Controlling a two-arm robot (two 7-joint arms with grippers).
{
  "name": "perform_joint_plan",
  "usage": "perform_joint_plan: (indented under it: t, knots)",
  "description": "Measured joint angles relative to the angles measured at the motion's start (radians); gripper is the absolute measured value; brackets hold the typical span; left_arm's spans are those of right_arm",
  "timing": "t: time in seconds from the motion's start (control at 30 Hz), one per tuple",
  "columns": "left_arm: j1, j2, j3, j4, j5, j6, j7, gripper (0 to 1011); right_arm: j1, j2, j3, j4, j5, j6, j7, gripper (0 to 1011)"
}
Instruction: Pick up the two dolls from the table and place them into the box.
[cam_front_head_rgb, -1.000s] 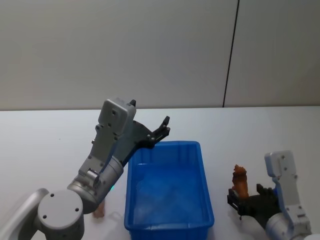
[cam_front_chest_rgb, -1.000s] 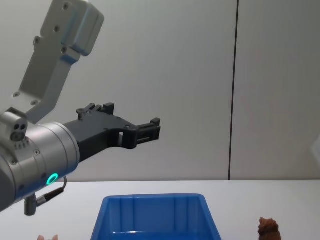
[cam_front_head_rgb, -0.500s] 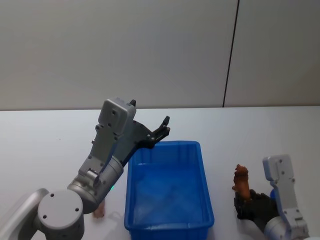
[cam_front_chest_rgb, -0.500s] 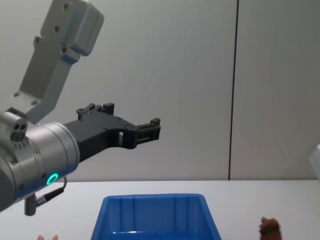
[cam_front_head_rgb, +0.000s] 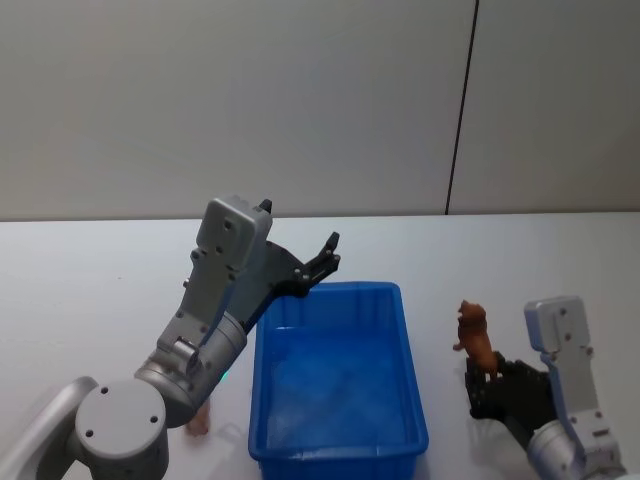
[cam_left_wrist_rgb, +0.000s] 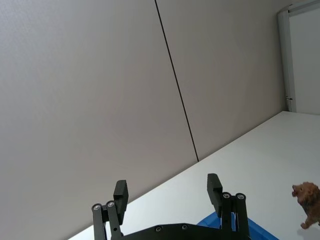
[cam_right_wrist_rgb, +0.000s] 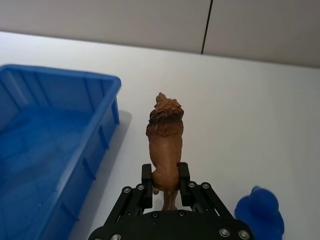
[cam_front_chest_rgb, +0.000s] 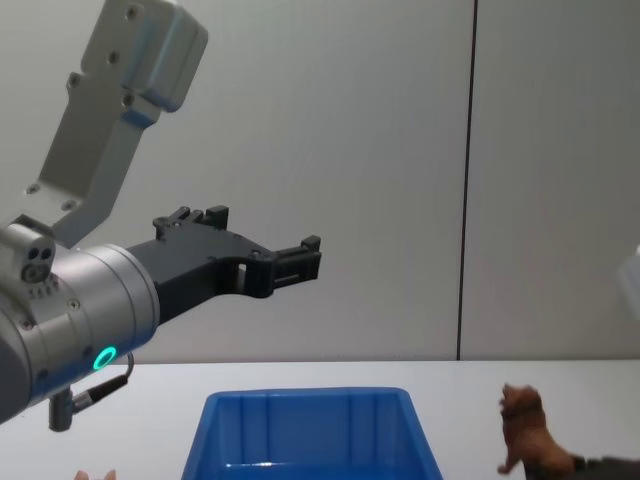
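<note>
Brown lion figure (cam_right_wrist_rgb: 165, 135) clamped in my right gripper (cam_right_wrist_rgb: 165, 181), held above the table (cam_front_head_rgb: 100, 290) just right of the blue bin (cam_front_head_rgb: 340, 289). Left gripper (cam_left_wrist_rgb: 167, 192) fingers apart, above the bin's far rim. Peach doll (cam_front_head_rgb: 199, 421) on the table, left of the bin.

Plain grey wall (cam_front_head_rgb: 250, 100), one thin dark vertical seam (cam_front_head_rgb: 460, 120) down it, a white door frame (cam_left_wrist_rgb: 284, 55) at its end.

— Is there any writing, label, brand or number to read here?
— No, none. Nothing legible stands on anything in these views.
— Not even a sign or a printed mark?
— None that can be read.
</note>
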Motion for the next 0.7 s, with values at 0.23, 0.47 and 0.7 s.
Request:
perform_joint_plan:
  t: [0.23,0.47,0.7]
  knots:
    - [0.0,0.0,0.0,0.0,0.0,0.0,0.0,1001,-0.005,0.008,-0.004,-0.037,-0.036,-0.058,0.035,283]
    - [0.0,0.0,0.0,0.0,0.0,0.0,0.0,1001,0.0,0.011,-0.009,-0.062,-0.059,-0.111,0.1,283]
    - [0.0,0.0,0.0,0.0,0.0,0.0,0.0,1001,0.021,0.004,-0.016,-0.066,-0.071,-0.145,0.183,283]
